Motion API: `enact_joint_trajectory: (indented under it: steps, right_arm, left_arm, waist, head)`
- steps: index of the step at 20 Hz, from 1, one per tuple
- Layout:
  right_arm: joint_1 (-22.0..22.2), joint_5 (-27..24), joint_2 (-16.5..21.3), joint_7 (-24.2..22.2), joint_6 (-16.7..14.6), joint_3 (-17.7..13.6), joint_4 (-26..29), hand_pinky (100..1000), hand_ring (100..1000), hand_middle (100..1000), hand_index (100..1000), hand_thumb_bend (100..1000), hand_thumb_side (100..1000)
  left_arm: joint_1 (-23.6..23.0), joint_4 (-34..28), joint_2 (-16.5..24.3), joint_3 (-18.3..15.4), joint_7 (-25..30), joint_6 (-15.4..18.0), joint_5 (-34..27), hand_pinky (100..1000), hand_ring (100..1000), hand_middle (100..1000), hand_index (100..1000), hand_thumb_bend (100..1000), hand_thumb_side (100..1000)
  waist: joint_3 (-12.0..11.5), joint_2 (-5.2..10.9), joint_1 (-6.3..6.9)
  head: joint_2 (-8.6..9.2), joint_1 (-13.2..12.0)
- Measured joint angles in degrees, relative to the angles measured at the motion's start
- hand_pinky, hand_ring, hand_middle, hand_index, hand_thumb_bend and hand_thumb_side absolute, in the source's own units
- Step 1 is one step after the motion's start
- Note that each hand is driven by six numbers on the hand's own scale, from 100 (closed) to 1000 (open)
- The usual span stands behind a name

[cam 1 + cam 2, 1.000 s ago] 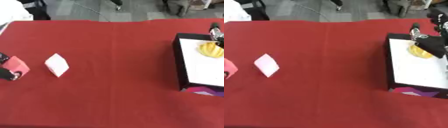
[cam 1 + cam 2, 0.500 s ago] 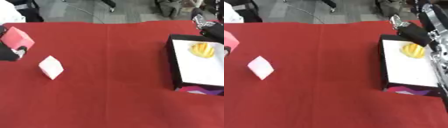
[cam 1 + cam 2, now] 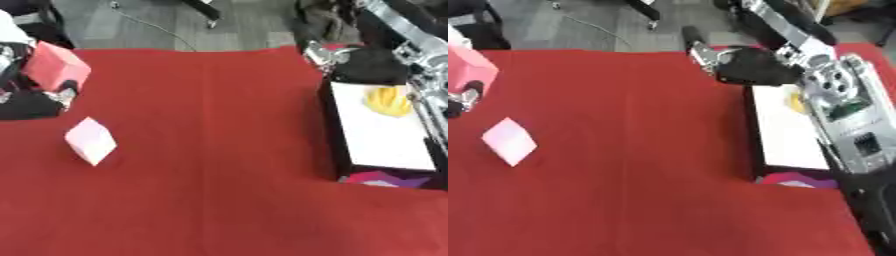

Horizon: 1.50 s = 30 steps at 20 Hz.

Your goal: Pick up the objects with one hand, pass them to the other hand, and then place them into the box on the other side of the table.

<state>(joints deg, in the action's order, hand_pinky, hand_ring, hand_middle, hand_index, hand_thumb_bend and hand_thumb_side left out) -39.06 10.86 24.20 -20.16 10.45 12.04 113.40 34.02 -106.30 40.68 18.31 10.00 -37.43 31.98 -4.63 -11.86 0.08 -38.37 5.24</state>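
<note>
The left hand is up at the left edge of the red tabletop, its fingers closed on a pink block that it holds raised off the cloth and tilted, one corner pointing up. Dark fingers with metal joints show, below and beside the block.

A paler pink block lies on the tabletop just below that hand, resting askew and apart from it.

The right arm comes in from the upper right and stretches over the box toward the middle of the tabletop. Its hand hangs above the box's far left corner, palm dark, fingers pointing left and mostly straight and apart, holding nothing.

The box sits at the right side, white inside with a black wall, and a yellow thing lies in its far half.
</note>
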Motion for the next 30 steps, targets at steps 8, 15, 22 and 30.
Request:
enact_joint_trajectory:
  steps: [8, 15, 22, 30]
  right_arm:
    - [-4.0, 5.08, -4.66, -9.22, -0.43, 5.22, -0.05, 1000, 1000, 997, 1000, 100, 224]
    - [-7.81, 9.58, -7.87, -14.42, -1.35, 8.02, -3.47, 1000, 1000, 991, 1000, 100, 149]
    - [-10.4, 13.65, -9.97, -15.28, -2.21, 9.89, -7.81, 1000, 1000, 987, 1000, 100, 106]
    - [-12.95, 17.68, -11.03, -16.16, -2.33, 11.34, -11.01, 1000, 1000, 987, 1000, 100, 100]
  left_arm:
    - [-0.51, 2.19, -4.8, 1.7, -6.11, 9.48, 3.25, 620, 505, 453, 543, 100, 409]
    - [-1.08, 3.51, -6.76, 3.35, -9.68, 14.49, 6.03, 617, 499, 442, 535, 100, 394]
    - [-1.21, 3.34, -7.34, 5.17, -12.52, 19.79, 7.84, 623, 502, 448, 534, 100, 369]
    - [-1.24, 2.95, -7.37, 6.32, -13.42, 23.26, 9.78, 617, 500, 444, 533, 100, 363]
  waist:
    - [0.0, 0.01, -0.29]
    - [-0.19, 0.01, -0.52]
    - [-0.38, 0.01, -0.67]
    - [-0.49, 0.01, -0.7]
  head:
    - [-0.24, 1.54]
    - [-0.26, 2.64]
    - [-0.3, 3.21]
    - [-0.78, 3.68]
